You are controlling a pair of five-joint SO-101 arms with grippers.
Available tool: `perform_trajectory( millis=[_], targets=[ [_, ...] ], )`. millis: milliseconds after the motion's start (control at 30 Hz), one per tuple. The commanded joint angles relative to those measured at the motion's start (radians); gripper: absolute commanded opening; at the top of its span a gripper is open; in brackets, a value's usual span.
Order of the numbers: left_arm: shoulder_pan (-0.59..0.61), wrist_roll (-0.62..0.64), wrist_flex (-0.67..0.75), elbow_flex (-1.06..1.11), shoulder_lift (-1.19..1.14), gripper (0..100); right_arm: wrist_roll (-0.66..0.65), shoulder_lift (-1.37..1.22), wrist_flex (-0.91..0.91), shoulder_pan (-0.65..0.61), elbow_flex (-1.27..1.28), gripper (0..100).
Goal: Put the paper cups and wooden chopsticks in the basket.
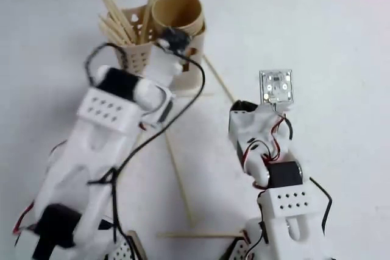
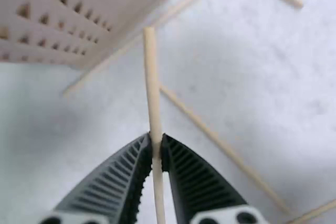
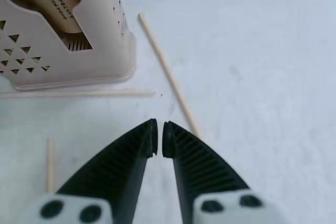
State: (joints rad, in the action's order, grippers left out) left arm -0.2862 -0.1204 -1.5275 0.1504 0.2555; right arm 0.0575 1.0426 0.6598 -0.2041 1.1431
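Chopstick (image 2: 152, 77) partly behind left jaws

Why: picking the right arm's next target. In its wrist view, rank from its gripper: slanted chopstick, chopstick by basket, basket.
From the right gripper:
1. Slanted chopstick, beside its tip.
2. Chopstick by basket, farther ahead.
3. Basket, beyond that.

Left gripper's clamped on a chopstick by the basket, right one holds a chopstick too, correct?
No. The right gripper holds nothing: the right wrist view shows its jaws shut and empty. The left gripper clamps a chopstick by the basket.
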Motion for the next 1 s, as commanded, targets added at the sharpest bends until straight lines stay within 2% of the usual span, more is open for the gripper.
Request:
perform_trajectory(
  millis=[0, 100, 200, 400, 633, 833, 967],
  targets=[
    [-0.001, -0.031, -0.044, -0.236, 0.15, 2, 0.008, 0.019, -0.013, 0.01, -0.003, 3.1],
    [-0.001, -0.028, -0.037, -0.391, 0.17, 2, 0.008, 0.019, -0.013, 0.01, -0.003, 3.1],
    [0.001, -0.023, 0.029, -0.516, 0.168, 2, 0.008, 0.019, -0.013, 0.01, -0.003, 3.1],
    [0.044, -0.023, 0.301, -0.571, 0.168, 2, 0.008, 0.019, -0.024, 0.008, 0.008, 3.1],
    [0.185, -0.02, 0.6, -0.571, 0.079, 2, 0.008, 0.019, -0.028, 0.01, 0.009, 3.1],
    [0.259, 0.12, 0.7, -0.572, -0.11, 2, 0.008, 0.019, -0.028, 0.01, 0.009, 3.1],
    [0.269, 0.147, 0.697, -0.572, -0.196, 4, 0.008, 0.019, -0.028, 0.01, 0.009, 3.1]
  ],
)
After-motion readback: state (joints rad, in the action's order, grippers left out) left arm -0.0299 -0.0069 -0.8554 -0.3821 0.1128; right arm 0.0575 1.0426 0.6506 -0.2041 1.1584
